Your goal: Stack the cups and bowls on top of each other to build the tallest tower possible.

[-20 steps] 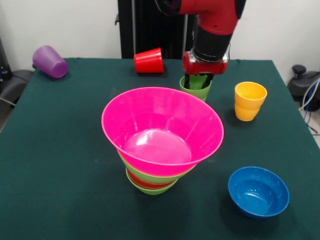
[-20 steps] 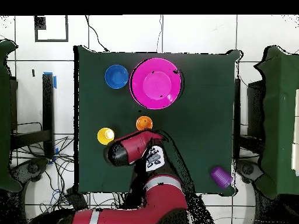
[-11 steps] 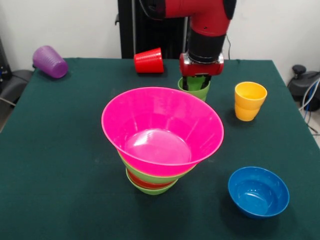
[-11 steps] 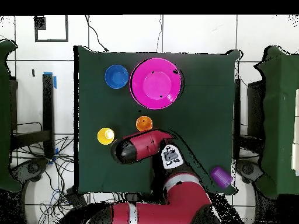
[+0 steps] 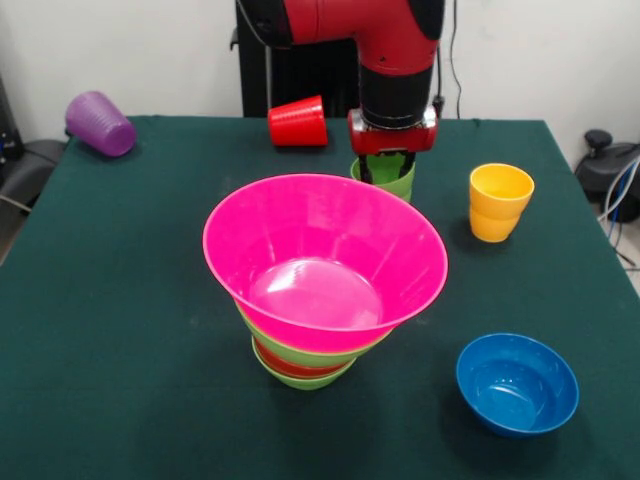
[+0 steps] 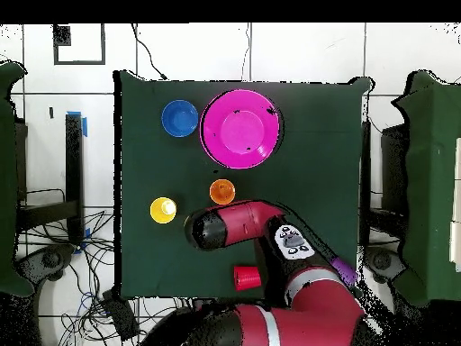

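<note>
Dark green cloth covers the table under my remote rig, with white wall behind it in the front view. At frame centre stands the tower: a huge pink bowl nested on a large green bowl, a red-orange one and a small green one at the base. A blue bowl sits apart at lower right. The red and black arm comes down at top centre, and its gripper reaches into the light green cup just behind the pink rim; the fingers are open. A yellow cup stands upright at right. A red cup lies on its side at the upper middle, and a purple cup lies tipped at upper left. In the overhead view an orange cup shows just below the pink bowl, near the yellow one.
</note>
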`<state>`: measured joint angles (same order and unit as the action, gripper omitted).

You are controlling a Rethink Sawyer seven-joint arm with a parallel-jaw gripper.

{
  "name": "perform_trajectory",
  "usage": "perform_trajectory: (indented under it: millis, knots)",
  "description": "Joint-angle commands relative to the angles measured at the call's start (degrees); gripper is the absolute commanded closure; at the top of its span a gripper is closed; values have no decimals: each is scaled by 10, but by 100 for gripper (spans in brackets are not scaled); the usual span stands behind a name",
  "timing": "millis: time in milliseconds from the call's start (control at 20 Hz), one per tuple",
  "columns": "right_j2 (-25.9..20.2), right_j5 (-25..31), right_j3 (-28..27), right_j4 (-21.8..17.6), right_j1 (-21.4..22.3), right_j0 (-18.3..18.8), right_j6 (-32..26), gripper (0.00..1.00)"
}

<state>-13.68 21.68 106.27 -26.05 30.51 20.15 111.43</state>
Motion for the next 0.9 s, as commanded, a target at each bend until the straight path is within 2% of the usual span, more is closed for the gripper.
perform_trajectory:
  millis: [50, 450, 750, 900]
  knots:
    - [-40, -131, -78, -52, -218, 23, -2, 0]
    - [-25, -134, -87, -57, -215, 5, 15, 0]
    - [-8, -99, -56, -46, -158, -22, 34, 0]
    - [-17, -55, -15, -22, -102, -25, 40, 0]
